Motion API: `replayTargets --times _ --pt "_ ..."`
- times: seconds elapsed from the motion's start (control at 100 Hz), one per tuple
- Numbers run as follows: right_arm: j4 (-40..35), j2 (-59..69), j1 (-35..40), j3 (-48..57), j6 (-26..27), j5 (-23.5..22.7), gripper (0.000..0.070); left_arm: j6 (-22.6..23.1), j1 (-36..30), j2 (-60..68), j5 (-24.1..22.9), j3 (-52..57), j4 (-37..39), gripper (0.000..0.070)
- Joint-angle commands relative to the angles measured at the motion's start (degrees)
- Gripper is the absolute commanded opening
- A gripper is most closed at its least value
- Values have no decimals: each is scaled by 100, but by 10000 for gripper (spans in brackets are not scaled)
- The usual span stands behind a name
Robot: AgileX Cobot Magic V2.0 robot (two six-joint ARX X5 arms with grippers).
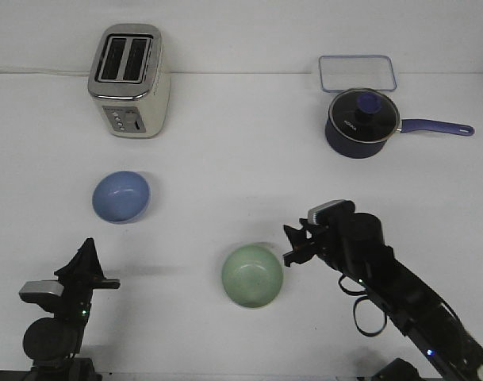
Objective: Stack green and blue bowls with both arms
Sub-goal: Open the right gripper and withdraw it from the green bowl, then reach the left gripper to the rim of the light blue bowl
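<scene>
On the table, sage green bowl [252,275] and periwinkle blue bowl [120,197] sit apart; fingers' opening unclear.

I count 2 bowls, 1 green bowl [252,275], 1 blue bowl [120,197], 1 toaster [129,80] w/ 2 slots, 1 saucepan [362,123] w/ lid, 1 clear container [358,73], 2 arms, left gripper [87,262], right gripper [295,242]

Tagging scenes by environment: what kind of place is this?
Probably a lab tabletop staged as a kitchen: plain white table holding a toaster, a lidded saucepan and a clear food container.
</scene>
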Motion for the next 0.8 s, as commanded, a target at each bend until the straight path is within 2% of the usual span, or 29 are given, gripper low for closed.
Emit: replayTargets --times 0.0,0.1,0.22,0.42,0.65,0.68,0.7,0.73,0.77,0.78,0.79 --pt "-39 -332 0 87 -380 306 279 -684 7 -9 -2 42 70 12" --pt "-44 -1029 -2 -59 -527 876 277 -1082 7 -4 0 175 -240 12" --pt "46 -1928 -2 -564 -595 1217 277 -1091 7 52 -2 579 -909 12" --pt "94 -3228 -2 -1593 -490 1545 277 -796 9 745 -4 1521 -1757 15" --pt "-234 -3604 -2 -1836 -354 1543 277 -173 9 2859 -4 3025 -2817 26" --pt "-267 -3602 -2 -1836 -378 1543 277 -101 9 3141 -7 3211 -2896 70" --pt "-284 -3602 -2 -1836 -391 1543 277 -59 9 3327 -7 3333 -2948 129" --pt "-315 -3602 -2 -1836 -413 1543 277 -20 11 3593 -7 3506 -2992 257" --pt "-341 -3602 -2 -1836 -424 1543 277 -9 11 3919 -7 3705 -3005 462" --pt "-348 -3602 -2 -1836 -428 1543 277 -9 11 4039 -7 3777 -3001 543" --pt "-356 -3602 -2 -1836 -435 1543 277 -11 11 4081 -7 3801 -3001 567"
